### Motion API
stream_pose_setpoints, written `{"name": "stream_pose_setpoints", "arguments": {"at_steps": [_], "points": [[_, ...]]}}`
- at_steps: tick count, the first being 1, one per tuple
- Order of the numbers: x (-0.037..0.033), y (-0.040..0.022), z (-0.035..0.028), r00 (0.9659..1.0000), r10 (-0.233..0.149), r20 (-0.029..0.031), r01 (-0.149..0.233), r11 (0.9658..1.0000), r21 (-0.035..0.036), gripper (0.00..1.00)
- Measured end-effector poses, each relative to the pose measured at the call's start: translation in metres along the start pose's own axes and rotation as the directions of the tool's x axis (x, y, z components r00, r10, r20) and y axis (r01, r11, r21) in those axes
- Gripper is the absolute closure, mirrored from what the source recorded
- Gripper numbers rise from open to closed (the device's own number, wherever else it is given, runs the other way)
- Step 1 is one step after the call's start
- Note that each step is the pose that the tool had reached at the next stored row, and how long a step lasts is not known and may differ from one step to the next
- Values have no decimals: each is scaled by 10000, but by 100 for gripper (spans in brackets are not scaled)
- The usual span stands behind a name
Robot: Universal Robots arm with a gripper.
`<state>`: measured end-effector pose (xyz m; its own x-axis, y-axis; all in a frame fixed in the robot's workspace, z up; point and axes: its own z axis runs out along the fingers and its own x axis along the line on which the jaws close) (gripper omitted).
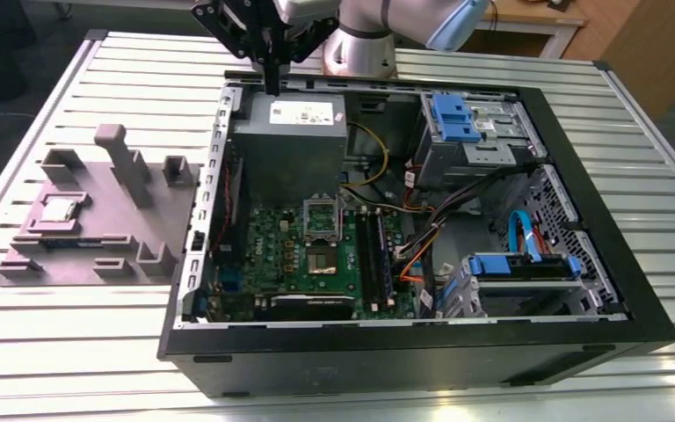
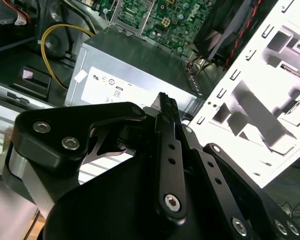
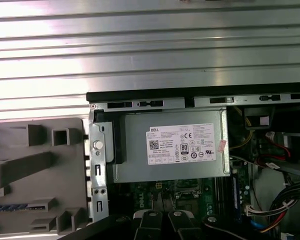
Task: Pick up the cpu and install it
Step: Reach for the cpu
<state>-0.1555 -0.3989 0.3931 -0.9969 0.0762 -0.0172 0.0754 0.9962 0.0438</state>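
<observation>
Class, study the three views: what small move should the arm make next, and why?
Probably travel toward the exterior view's left. The gripper hangs over the grey power supply near the rim of the case, while the cpu lies untouched on the grey fixture outside it.

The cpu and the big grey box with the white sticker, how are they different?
The cpu is tiny and flat; the grey box is far bigger and blocky. The cpu lies outside on the grey holder; the grey box sits inside the computer case. Both look silvery grey.
</observation>
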Motion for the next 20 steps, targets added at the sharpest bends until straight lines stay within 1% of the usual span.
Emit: {"name": "stream_pose_setpoints", "arguments": {"at_steps": [10,18,19,20], "points": [[124,-9,-1,10000,1,0,-1,10000,0,90],[193,-14,0,10000,1,-3,-1,10000,0,90],[196,-14,-1,10000,0,-12,0,10000,1,90],[199,-15,-1,10000,0,-34,0,10000,3,90]]}}
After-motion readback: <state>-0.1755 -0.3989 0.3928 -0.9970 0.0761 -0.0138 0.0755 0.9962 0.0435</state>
